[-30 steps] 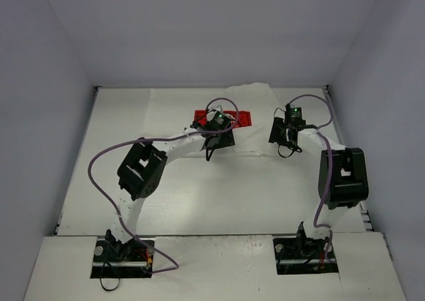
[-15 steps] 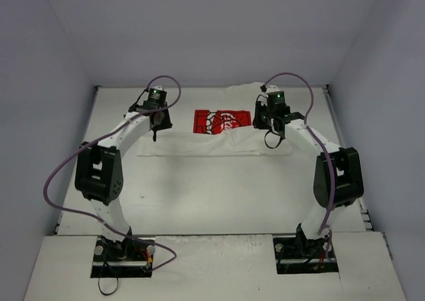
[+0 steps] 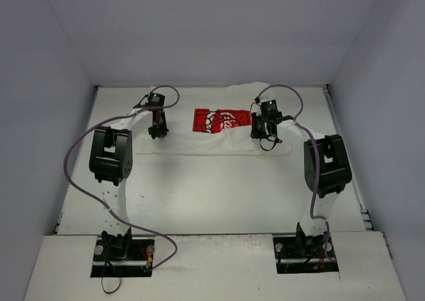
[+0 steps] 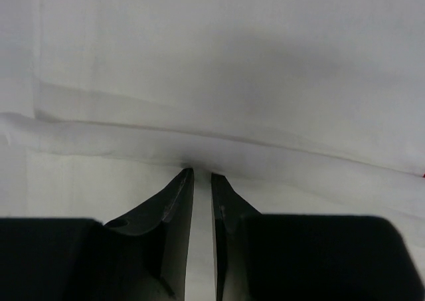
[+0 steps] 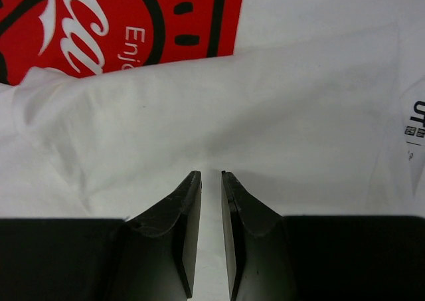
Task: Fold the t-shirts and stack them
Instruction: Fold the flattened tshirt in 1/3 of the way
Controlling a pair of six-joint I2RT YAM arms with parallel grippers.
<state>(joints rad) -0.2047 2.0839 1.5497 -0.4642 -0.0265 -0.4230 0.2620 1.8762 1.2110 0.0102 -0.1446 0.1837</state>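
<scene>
shirt (image 3: 219, 143): white, red print (image 3: 222, 120) facing up, spread across the far middle of the table (image 3: 199, 195).
left pincer (image 4: 199, 173): pressed nearly together, pinching a fold at the shirt's left end.
right pincer (image 5: 210, 175): nearly together, pinching cloth just right of the red print.

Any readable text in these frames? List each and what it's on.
"Enjo": white letters on the t-shirt's red print, cut off by a fold.
Large white script on that print: partly hidden, unreadable.
Small black mark at the t-shirt's edge: starts "U", rest cut off.
Top view: print too small to read.
Left wrist view: none.
</scene>
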